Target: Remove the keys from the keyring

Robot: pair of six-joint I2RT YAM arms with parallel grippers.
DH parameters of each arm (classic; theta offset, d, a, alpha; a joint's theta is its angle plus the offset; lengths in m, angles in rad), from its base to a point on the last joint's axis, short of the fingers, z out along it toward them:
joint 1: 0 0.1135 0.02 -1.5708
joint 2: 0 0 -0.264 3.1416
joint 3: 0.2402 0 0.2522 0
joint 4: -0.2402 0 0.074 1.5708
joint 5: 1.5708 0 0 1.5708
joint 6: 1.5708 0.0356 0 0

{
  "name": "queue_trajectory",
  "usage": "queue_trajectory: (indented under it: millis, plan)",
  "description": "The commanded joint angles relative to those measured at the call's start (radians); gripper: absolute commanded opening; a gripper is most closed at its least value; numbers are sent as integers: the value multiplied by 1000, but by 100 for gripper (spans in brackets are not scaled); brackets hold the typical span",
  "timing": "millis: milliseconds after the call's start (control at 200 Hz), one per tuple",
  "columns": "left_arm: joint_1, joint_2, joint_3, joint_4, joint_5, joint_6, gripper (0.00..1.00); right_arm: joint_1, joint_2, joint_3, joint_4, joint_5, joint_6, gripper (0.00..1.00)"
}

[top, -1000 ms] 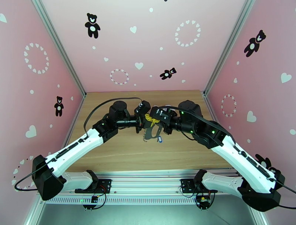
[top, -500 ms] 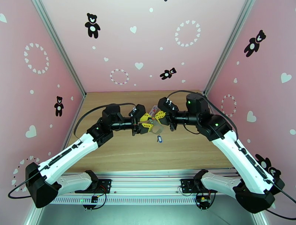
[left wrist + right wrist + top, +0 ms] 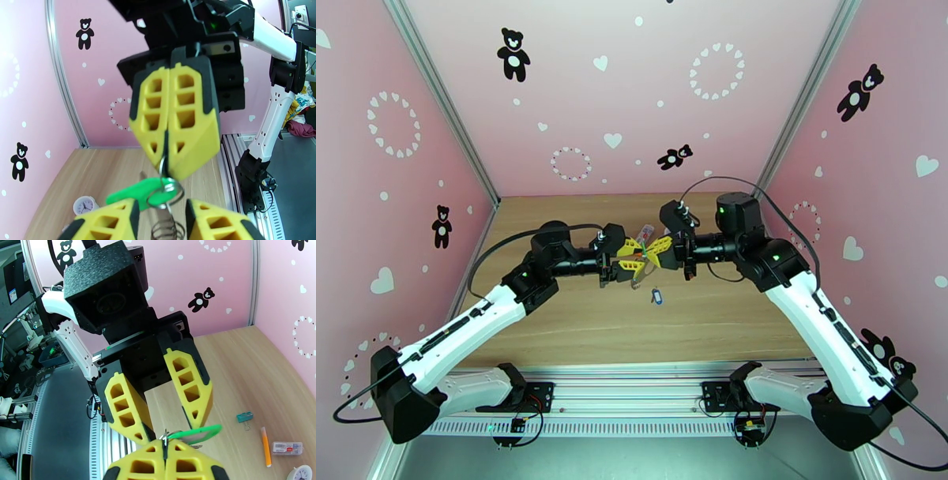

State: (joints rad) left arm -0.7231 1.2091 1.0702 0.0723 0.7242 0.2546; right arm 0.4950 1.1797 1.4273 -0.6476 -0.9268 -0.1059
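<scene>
My right gripper (image 3: 656, 251) is shut, its yellow fingertips pinching a small metal ring of the keyring (image 3: 165, 434) in mid-air. The bright green key (image 3: 136, 192) hangs from that ring and sticks out sideways (image 3: 199, 433). A wire coil of the keyring (image 3: 167, 229) dangles below. My left gripper (image 3: 630, 263) faces the right one tip to tip, open, one finger (image 3: 126, 409) on either side of the ring and green key without clamping them. The blue key (image 3: 656, 297) lies loose on the wooden table, below both grippers.
On the table (image 3: 245, 370) beyond the grippers lie a teal binder clip (image 3: 245, 416), an orange pen (image 3: 265, 446), a small white labelled block (image 3: 287, 448) and a small white clock (image 3: 85, 205). Pink walls close in the left, right and back sides.
The left gripper has opened from shut and drawn slightly left. Both grippers are still over about the same part of the table. The blue key lies in the same spot.
</scene>
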Motion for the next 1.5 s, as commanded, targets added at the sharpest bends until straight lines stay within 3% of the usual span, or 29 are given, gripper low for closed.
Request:
queue_trajectory:
  millis: [0, 150, 500, 1041, 1491]
  plan:
    - [-7, 22, 20, 11, -27, 3, 36, -6, 5, 2, 44, -51, 31, 0]
    - [-7, 14, 16, 15, -37, 3, 30, -7, 4, 1, 34, -46, 21, 0]
    - [-7, 25, 38, 10, -33, 13, 33, -7, 2, 7, -12, -49, -8, 0]
    - [-6, 23, 76, -59, 57, 53, 22, -10, -5, 14, -40, -40, -26, 0]
    - [-5, 3, 79, -100, 95, 72, 27, -12, 0, 21, -50, -40, -25, 0]
